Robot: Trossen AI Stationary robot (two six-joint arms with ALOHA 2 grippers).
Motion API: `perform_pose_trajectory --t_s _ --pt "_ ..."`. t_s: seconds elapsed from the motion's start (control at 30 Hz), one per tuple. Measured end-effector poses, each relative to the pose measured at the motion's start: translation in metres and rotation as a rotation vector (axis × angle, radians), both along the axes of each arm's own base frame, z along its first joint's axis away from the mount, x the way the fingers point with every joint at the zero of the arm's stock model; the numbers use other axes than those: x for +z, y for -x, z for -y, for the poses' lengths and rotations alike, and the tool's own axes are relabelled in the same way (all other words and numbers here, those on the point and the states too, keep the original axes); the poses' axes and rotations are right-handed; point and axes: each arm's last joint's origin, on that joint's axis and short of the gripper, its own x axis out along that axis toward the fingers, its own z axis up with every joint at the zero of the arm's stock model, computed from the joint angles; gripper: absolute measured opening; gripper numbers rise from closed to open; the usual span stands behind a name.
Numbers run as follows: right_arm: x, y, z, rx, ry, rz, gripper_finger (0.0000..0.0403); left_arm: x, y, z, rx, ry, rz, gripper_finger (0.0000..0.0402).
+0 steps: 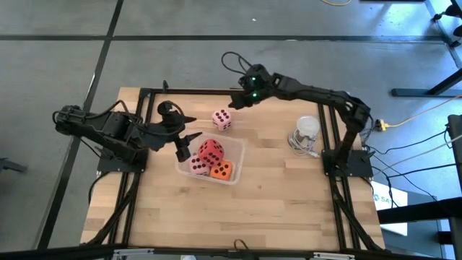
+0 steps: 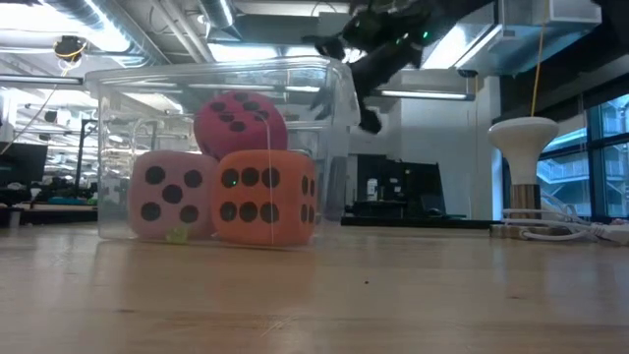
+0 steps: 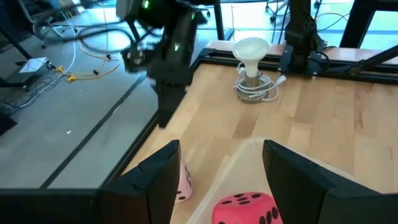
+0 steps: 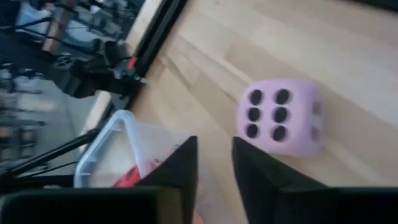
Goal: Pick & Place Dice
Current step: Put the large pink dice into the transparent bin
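Observation:
A clear plastic tub [image 1: 234, 148] stands at mid-table and holds three dice. The red die [image 2: 240, 123] lies on top of a pale pink die [image 2: 169, 195] and an orange die [image 2: 263, 197]. A second pale pink die [image 1: 221, 120] rests on the wood beyond the tub's far side, six pips showing [image 4: 283, 118]. My left gripper [image 1: 186, 144] hangs open over the tub's left rim, with nothing between its fingers [image 3: 155, 180]. My right gripper [image 1: 232, 103] is up in the air just beyond the loose pink die, pointing slantwise down at it, its fingers [image 4: 186, 165] a narrow gap apart.
A white mushroom-shaped stand with a coiled cable [image 1: 304, 133] sits at the table's right side. Black frame rails [image 1: 188, 92] run along the table's edges. Bare wood lies on the near side of the tub.

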Motion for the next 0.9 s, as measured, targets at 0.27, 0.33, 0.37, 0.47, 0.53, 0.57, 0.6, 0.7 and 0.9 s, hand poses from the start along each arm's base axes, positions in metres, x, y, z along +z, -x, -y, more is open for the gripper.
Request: perform_pose_trajectory --t_s 0.27,0.33,0.37,0.47,0.53,0.57,0.6,0.7,0.9 --pt "-0.047 -0.016 0.020 -0.018 -0.111 -0.052 0.0201 0.000 0.000 0.000 -0.001 0.000 -0.001 0.0214" --pt "-0.053 -0.017 0.021 -0.001 -0.132 -0.059 0.0221 0.000 0.000 0.000 0.000 0.000 -0.001 0.0214" --pt "-0.055 -0.018 0.022 0.017 -0.147 -0.056 0.0231 0.000 0.000 0.000 -0.001 0.000 -0.001 0.0214" --pt "-0.059 -0.018 0.023 0.051 -0.184 -0.048 0.0261 0.000 0.000 0.000 -0.012 0.007 -0.003 0.0214" --pt "-0.061 -0.019 0.024 0.049 -0.185 -0.048 0.0279 0.000 0.000 0.000 -0.013 0.007 -0.003 0.0214" --pt "-0.062 -0.018 0.025 0.049 -0.179 -0.049 0.0288 0.000 0.000 0.000 -0.013 0.007 -0.003 0.0214" --pt "-0.063 -0.018 0.026 0.049 -0.175 -0.053 0.0297 0.000 0.000 0.000 -0.013 0.007 -0.003 0.0214" --pt "-0.062 -0.018 0.028 0.029 -0.144 -0.049 0.0321 0.000 0.000 0.000 -0.013 0.007 -0.003 0.0214" --pt "-0.064 -0.016 0.033 -0.160 -0.181 -0.100 0.0343 0.000 0.000 0.000 -0.007 0.023 0.005 0.0214"
